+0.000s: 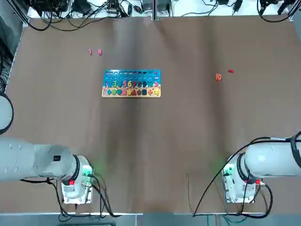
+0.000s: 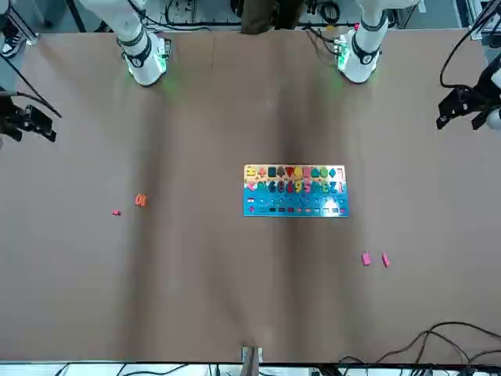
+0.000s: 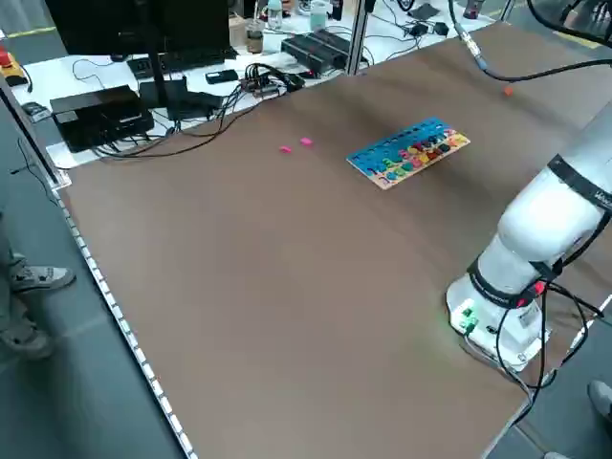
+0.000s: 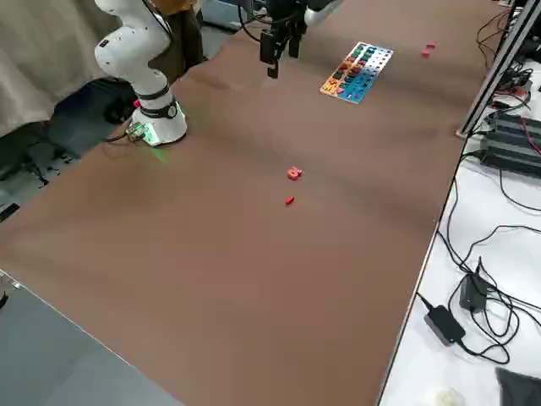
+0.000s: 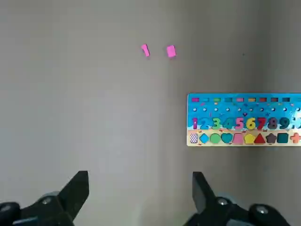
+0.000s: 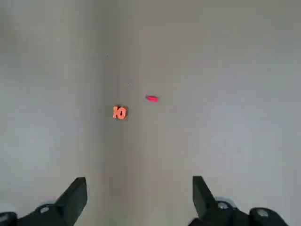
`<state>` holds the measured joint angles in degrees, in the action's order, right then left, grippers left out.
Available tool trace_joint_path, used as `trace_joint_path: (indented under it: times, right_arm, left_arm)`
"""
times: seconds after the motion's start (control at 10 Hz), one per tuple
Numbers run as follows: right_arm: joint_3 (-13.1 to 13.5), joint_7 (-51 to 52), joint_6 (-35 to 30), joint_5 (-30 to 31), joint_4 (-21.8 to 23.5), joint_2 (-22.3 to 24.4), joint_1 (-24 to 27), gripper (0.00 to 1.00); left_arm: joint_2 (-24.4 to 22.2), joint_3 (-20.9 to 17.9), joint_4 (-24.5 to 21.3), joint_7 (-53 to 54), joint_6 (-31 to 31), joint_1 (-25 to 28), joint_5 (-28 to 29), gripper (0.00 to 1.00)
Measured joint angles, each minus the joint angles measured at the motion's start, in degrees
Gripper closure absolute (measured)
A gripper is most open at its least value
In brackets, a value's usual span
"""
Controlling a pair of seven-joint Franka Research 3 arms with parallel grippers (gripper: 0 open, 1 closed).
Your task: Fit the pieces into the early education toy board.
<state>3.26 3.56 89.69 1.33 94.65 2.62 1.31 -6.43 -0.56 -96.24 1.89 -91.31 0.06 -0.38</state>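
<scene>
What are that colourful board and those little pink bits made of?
The board looks like painted wood: its lower strip shows a pale tan, wood-like surface under the coloured shapes, and the upper half is matt blue. The two pink pieces are flat, evenly coloured and matt; painted wood or plastic, I can't tell which.

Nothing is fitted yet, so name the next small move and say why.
Probably send the left end effector, open and empty, out toward the two pink pieces. They lie loose on the table beyond the board, on its left, nearer that arm. The right end effector is open too, with the orange 10 and a red bit ahead.
</scene>
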Motion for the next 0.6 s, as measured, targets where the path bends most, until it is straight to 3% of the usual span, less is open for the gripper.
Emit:
trace_joint_path:
  times: [0.6]
  right_arm:
    - [0.0,0.0,1.8,0.0,0.7,-1.7,0.0,0.01]
  left_arm:
    - [0.0,0.0,0.4,-0.3,0.8,0.0,0.0,0.02]
